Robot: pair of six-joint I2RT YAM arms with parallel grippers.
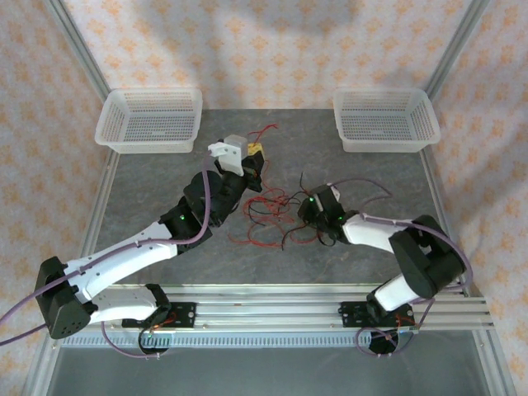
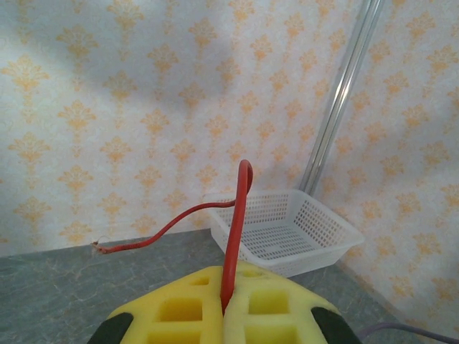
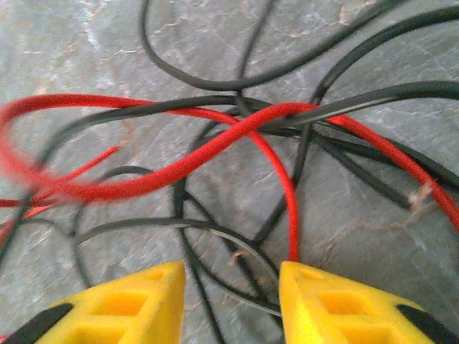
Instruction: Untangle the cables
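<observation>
Top external: left tool (image 1: 255, 149) pinches red cable (image 1: 266, 130); right tool (image 3: 232, 290) parted over tangled cables (image 1: 268, 216); baskets (image 1: 148, 147) behind.

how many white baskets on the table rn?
2. Left basket sits at the far-left corner; right basket at the far-right corner. Both look empty, and nothing suggests a hidden third.

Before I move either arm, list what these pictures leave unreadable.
1. Top view: crossings in the cables are too thin to trace.
2. Left wrist view: the shut left gripper hides the red cable below its pads.
3. Right wrist view: the red loop at left is blurred; the bottom edge cuts off wires running into the open right gripper.
</observation>
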